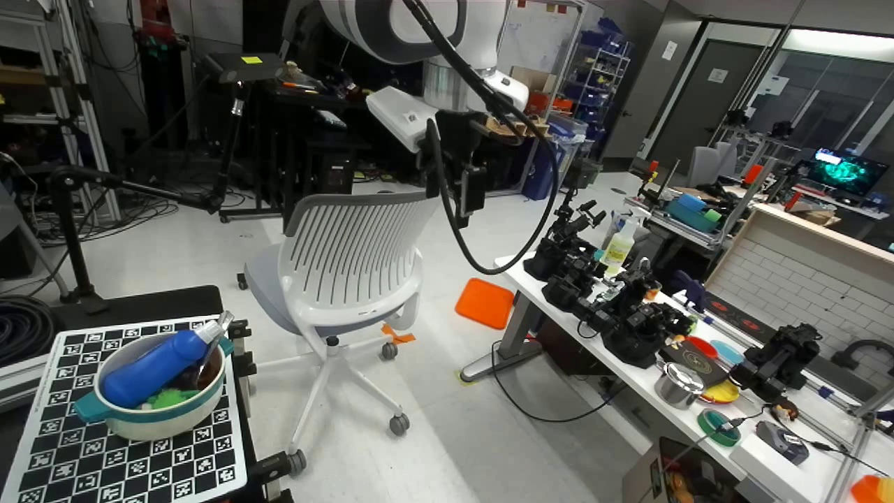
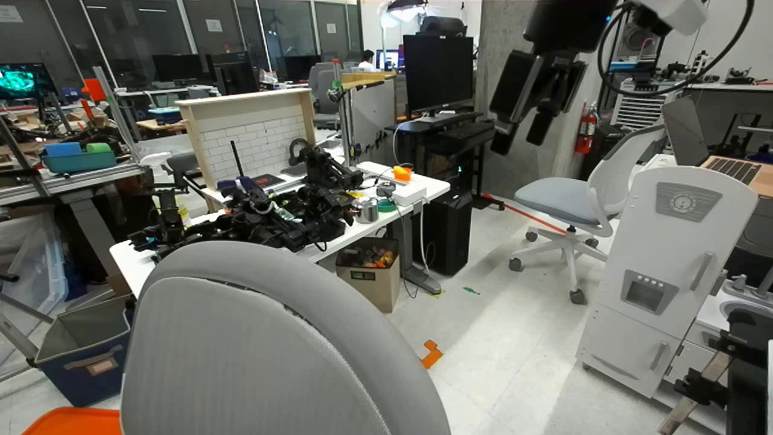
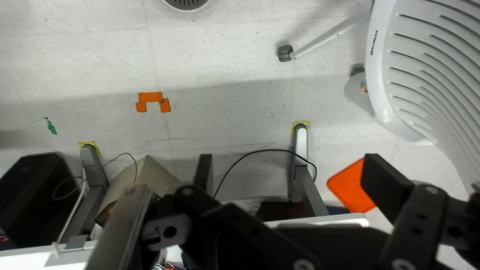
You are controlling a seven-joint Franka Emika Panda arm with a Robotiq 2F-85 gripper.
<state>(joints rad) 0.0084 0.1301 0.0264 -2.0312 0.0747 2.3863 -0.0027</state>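
Note:
My gripper [image 3: 288, 165] stands open with its black fingers wide apart and nothing between them. In both exterior views the gripper [image 1: 455, 206] [image 2: 520, 138] hangs in mid-air, touching nothing. Below it in the wrist view are the floor, an orange panel [image 3: 347, 185] partly behind the right finger, and a white table's edge. A white slatted chair [image 1: 356, 258] is nearest in that exterior view; its back [image 3: 423, 71] fills the right of the wrist view. Far to the left, a cream and teal pot [image 1: 157, 425] holds a blue bottle [image 1: 150, 367] and a green item [image 1: 171, 398].
The pot rests on a checkered board [image 1: 112, 468]. Several black small robot arms [image 1: 632, 321] [image 2: 290, 211] crowd the white table, near a metal pot [image 1: 679, 385]. A bin [image 2: 369, 275] stands under it. A white play fridge [image 2: 670, 272] and a grey chair back [image 2: 272, 356] are obstacles.

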